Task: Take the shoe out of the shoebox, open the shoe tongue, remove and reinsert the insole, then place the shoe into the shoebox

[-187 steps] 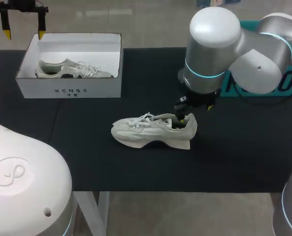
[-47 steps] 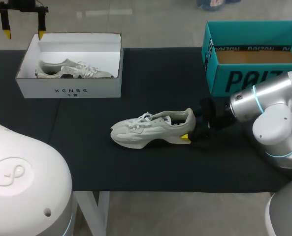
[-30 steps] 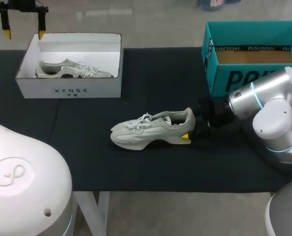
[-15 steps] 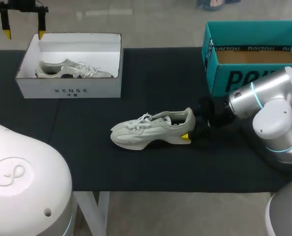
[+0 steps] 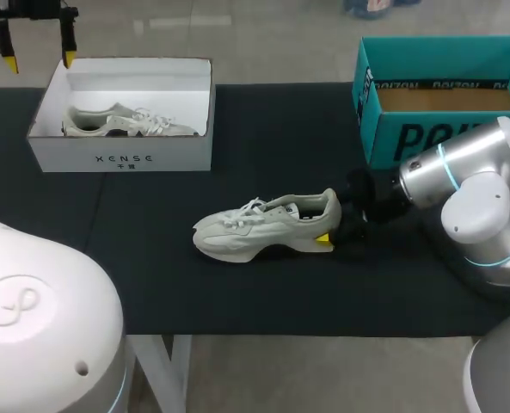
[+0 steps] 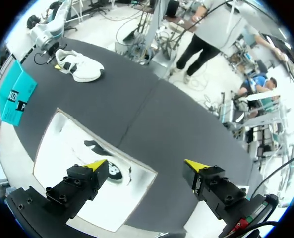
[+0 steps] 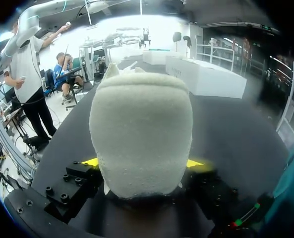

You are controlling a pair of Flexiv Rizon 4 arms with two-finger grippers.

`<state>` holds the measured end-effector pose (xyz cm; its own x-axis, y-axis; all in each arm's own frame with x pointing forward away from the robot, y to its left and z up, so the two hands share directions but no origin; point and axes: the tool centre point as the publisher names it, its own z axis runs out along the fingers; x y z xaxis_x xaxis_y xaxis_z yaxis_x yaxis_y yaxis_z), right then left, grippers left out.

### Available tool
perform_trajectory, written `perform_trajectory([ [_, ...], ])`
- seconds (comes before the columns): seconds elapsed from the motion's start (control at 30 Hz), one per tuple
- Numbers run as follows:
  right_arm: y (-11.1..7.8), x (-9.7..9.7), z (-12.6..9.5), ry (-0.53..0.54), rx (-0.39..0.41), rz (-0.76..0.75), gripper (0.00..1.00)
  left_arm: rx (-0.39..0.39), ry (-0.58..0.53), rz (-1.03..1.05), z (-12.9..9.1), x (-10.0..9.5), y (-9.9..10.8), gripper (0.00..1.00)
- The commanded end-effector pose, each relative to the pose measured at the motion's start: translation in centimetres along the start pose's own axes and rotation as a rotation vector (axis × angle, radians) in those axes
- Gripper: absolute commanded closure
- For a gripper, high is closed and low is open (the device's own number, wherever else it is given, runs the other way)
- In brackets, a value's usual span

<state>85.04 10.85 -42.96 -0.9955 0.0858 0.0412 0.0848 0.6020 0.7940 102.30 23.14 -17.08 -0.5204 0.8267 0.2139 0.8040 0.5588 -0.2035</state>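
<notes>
A pale grey sneaker [image 5: 263, 226] lies on its sole mid-table, toe to the left. My right gripper [image 5: 330, 220] lies level at its heel, one yellow fingertip [image 5: 322, 238] showing by the sole. In the right wrist view the heel [image 7: 142, 129] fills the gap between the fingers of the right gripper [image 7: 143, 162], which is shut on it from both sides. The white shoebox [image 5: 121, 159] at the far left holds a second sneaker [image 5: 125, 121]. My left gripper [image 5: 38, 62] hangs open above the box's far left corner; under the left gripper [image 6: 146, 163] lies the shoebox [image 6: 70, 144].
A teal open box [image 5: 444, 142] stands at the table's far right, just behind my right arm [image 5: 470, 185]. Black cloth covers the table [image 5: 263, 138]. From the left wrist the sneaker [image 6: 80, 67] and the teal box [image 6: 15, 96] show far ahead.
My left gripper has shifted slightly to the left above the shoebox. The right arm and the sneaker have kept still over the last second.
</notes>
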Motion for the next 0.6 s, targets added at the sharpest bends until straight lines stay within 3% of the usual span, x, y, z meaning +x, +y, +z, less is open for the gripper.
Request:
perform_trajectory([
  [0.03, -0.16, -0.10, 0.40, 0.000, 0.001, 0.000, 1.00, 0.179, -0.392, -0.630, 0.88, 0.91, -0.85, 0.00],
  [0.53, -0.16, -0.10, 0.40, 0.000, 0.001, 0.000, 1.00, 0.179, -0.392, -0.630, 0.88, 0.91, -0.85, 0.00],
  [0.6, -0.16, -0.10, 0.40, 0.000, 0.001, 0.000, 1.00, 0.223, -0.466, -0.735, 0.44, 0.45, -1.54, 0.00],
])
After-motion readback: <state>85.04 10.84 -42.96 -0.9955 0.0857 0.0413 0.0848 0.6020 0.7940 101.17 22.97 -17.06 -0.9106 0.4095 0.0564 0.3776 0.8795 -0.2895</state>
